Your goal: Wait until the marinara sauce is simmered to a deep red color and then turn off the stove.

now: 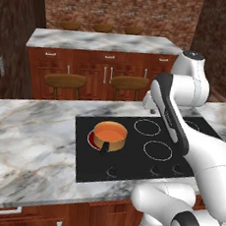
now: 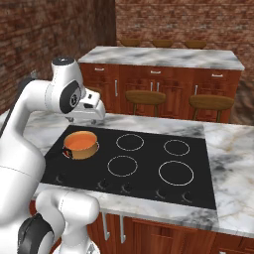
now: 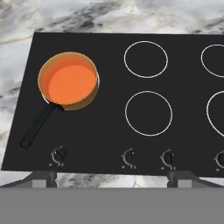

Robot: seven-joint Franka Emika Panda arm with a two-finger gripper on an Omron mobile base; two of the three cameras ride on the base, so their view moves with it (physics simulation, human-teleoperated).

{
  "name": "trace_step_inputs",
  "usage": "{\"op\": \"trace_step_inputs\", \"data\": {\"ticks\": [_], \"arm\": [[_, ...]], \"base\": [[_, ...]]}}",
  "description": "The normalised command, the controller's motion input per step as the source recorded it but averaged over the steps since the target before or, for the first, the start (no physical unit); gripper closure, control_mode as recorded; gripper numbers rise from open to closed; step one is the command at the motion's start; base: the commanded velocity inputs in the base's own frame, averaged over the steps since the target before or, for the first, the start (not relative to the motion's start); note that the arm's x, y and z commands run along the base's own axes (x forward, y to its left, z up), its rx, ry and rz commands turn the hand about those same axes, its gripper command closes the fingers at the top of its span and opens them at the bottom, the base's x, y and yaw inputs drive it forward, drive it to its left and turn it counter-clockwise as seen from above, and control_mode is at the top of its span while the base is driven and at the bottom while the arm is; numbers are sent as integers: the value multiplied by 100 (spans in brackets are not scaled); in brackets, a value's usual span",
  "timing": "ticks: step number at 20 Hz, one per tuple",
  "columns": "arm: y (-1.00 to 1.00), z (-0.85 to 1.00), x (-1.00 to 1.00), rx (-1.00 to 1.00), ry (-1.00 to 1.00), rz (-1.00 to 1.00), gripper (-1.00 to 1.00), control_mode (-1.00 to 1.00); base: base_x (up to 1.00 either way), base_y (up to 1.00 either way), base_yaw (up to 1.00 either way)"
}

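The step in hand, as I judged it, was plain waiting, and the way to do it well was to keep the arm high and quiet and keep an eye on colour: the marinara sauce [image 3: 71,82] read as a bright, flat orange, nowhere near a deep red, so no knob wanted touching yet. It lay as a smooth round disc inside the small tan-sided pot [image 3: 90,97], which sat on the near-left burner of the stove [image 3: 105,144], its short dark handle [image 3: 36,127] angled toward the front edge. A red glow [image 1: 90,138] showed under the pot in the left base view, which suggested that burner was live. The gripper [image 3: 112,176] hovered well above the cooktop, gripping nothing; only its two dark tips showed at the bottom of the hand view, set far apart, so I took it as spread wide. When the time came, the likely target was the left-most knob [image 3: 59,154], just in front of the handle, a small dark round dial needing a careful pinch and twist; which knob truly governed that burner I could not tell. The stove was flat black glass, glossy, with thin white ring burners [image 3: 148,113]; the countertop [image 1: 28,140] around it was grey-veined marble.
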Motion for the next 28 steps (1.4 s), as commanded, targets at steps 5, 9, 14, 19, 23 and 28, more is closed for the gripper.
{"op": "trace_step_inputs", "data": {"ticks": [5,9,14,19,23,28], "arm": [[0,0,0,0,0,0,-100,-100],[0,0,0,0,0,0,-100,-100],[0,0,0,0,0,0,-100,-100],[0,0,0,0,0,0,-100,-100],[0,0,0,0,0,0,-100,-100],[0,0,0,0,0,0,-100,-100]], "base": [[0,0,0],[0,0,0],[0,0,0],[0,0,0],[0,0,0],[0,0,0]]}}
